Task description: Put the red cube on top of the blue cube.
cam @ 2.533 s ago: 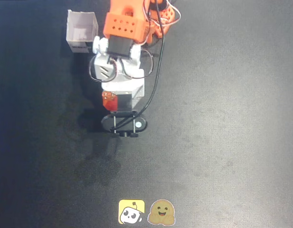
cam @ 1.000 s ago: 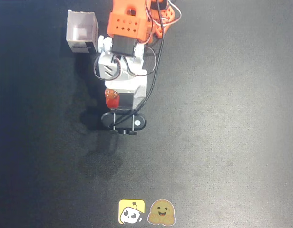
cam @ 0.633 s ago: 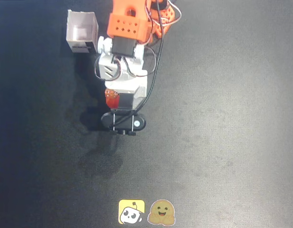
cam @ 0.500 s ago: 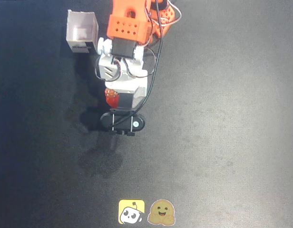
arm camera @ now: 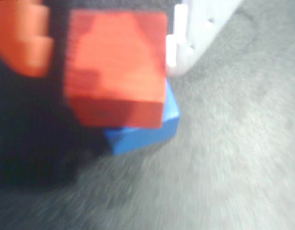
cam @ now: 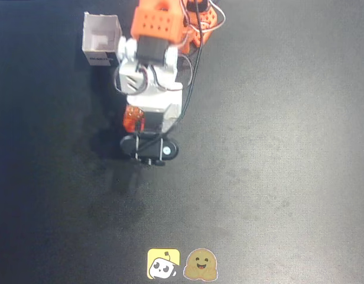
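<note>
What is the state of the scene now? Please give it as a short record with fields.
red cube: between the end effector fingers, over the blue cube
blue cube: on the mat, mostly hidden under the red cube
contact between cubes: cannot tell, wrist view is blurred
white box: open, near the arm base in the overhead view
stickers: two, at the mat's bottom edge

Upper arm [cam: 157,22]: my orange block, a grid of small holes on top.
Wrist housing [cam: 149,89]: white, angular.
Cable [cam: 194,65]: black, looping down my side.
Camera mount [cam: 149,149]: black oval.
</note>
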Available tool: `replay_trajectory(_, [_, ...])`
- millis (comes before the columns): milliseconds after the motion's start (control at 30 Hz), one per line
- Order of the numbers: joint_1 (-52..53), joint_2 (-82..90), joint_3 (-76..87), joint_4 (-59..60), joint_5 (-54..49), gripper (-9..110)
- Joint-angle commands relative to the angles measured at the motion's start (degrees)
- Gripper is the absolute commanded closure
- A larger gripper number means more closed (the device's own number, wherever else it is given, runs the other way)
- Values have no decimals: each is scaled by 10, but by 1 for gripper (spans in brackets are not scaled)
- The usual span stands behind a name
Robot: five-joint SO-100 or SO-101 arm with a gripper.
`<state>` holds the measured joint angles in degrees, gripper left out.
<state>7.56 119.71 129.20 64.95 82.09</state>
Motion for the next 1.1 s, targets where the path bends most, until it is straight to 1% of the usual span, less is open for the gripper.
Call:
replay_trajectory(0, [4,32,-73,47,-8,78])
replay_trajectory(133, [4,62,-131,102,-34,79])
replay_trajectory(300, [1,113,-177,159,-46,90])
replay_trajectory(400, [-7,152,-184,178,-47,101])
replay_trajectory(533, [-19,219,-161,193,-62,101])
replay_trajectory(733, [-47,327,-53,191,-76,101])
replay_trajectory(1067, [-63,439,98,139,-80,101])
